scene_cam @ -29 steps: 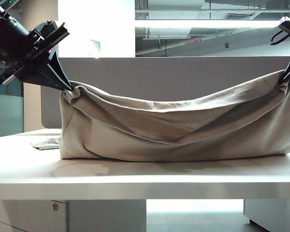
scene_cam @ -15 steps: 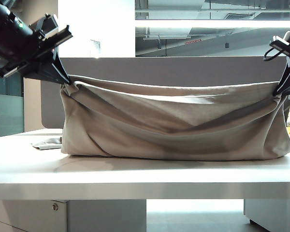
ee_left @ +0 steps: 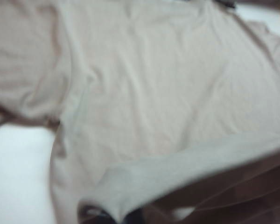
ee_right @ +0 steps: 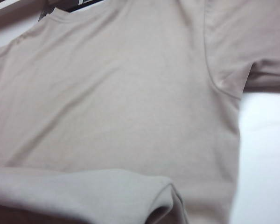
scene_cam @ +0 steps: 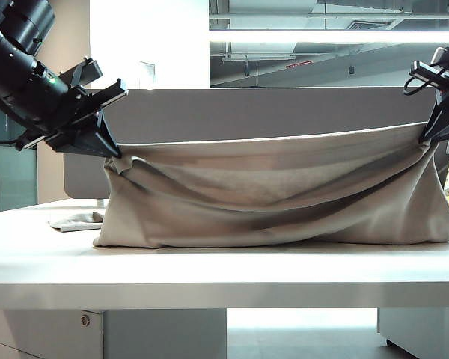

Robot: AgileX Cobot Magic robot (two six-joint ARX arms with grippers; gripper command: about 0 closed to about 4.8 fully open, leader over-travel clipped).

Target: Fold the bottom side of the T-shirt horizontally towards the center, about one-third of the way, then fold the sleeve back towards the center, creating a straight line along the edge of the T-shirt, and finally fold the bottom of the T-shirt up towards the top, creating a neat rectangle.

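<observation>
While clamped by left pincer (scene_cam: 114, 149) | right pincer (scene_cam: 426, 134) | soft beige T-shirt (scene_cam: 277, 194) sags

An office: grey divider panel (scene_cam: 284, 112), white desk (scene_cam: 209, 277), exposed ceiling ducts (scene_cam: 314, 15).

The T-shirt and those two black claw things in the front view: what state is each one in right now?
T-shirt: lifted by one long edge, stretched nearly taut between both grippers, lower part resting on the table.
Left gripper: jaws shut on the shirt's left corner, held above the table.
Right gripper: jaws shut on the shirt's right corner, held above the table.
Sleeve: lying flat on the table at the left.
</observation>
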